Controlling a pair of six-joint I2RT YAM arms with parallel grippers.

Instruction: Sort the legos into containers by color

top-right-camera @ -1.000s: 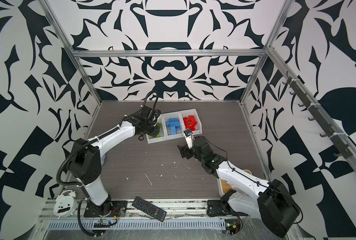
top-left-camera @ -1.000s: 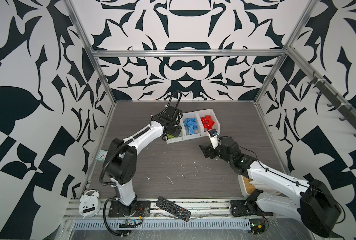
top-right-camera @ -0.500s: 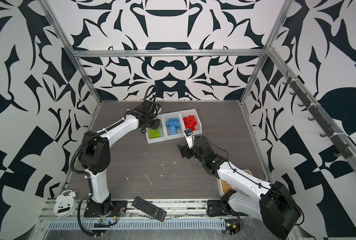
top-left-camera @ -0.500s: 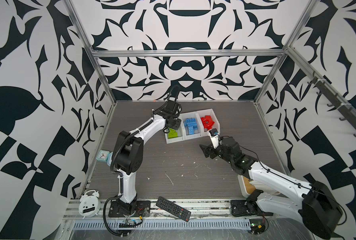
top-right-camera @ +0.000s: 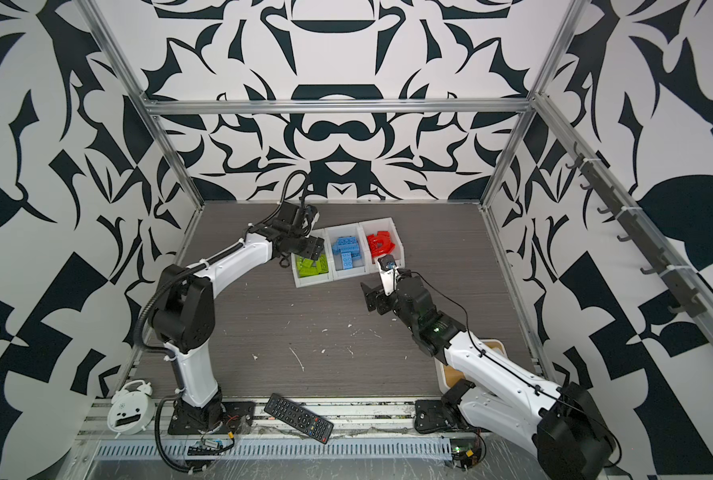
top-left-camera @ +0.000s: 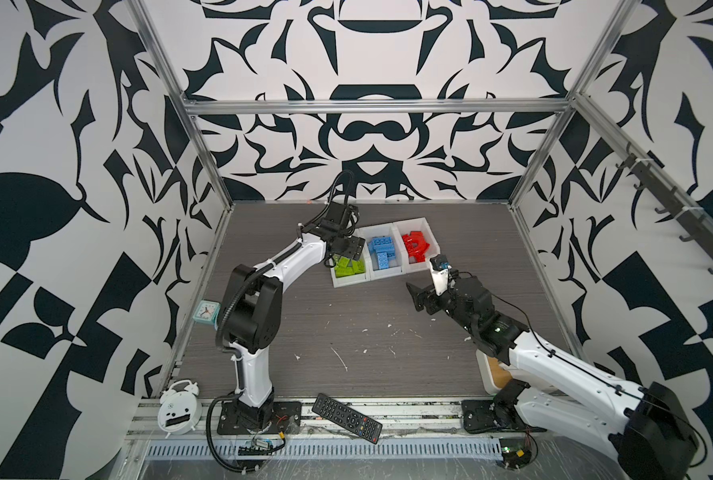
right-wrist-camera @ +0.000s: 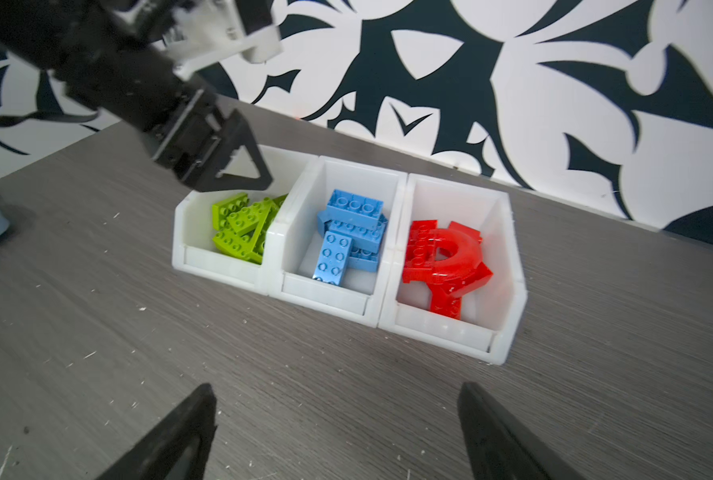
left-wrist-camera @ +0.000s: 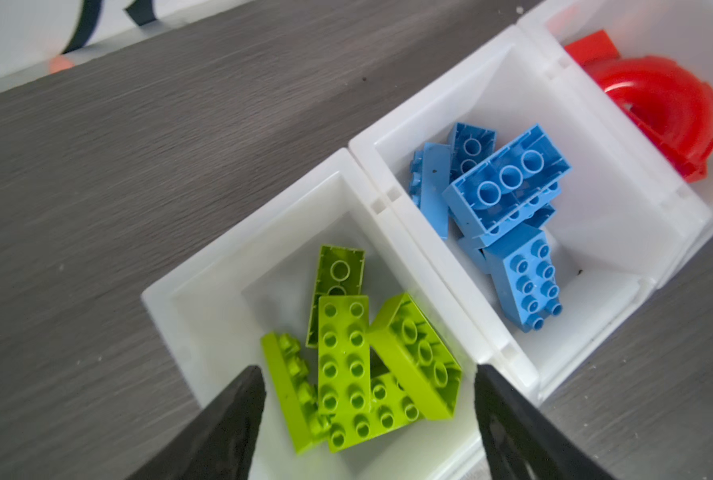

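Hovering over the green-filled end bin (left-wrist-camera: 197, 324), left gripper (left-wrist-camera: 367, 380) is standing wide open, nothing between the jaws; lime green bricks (left-wrist-camera: 346, 365) are lying loose in the bin right beneath it. Other side: right gripper (right-wrist-camera: 338, 399) is gaping wide too, gripping nothing, hanging over bare tabletop (right-wrist-camera: 97, 291) just in front of the three joined containers (right-wrist-camera: 330, 299). Blue bricks (right-wrist-camera: 348, 232) are sitting in the middle bin, red bricks (right-wrist-camera: 417, 237) and a translucent red arch (right-wrist-camera: 467, 249) in the far-end one.
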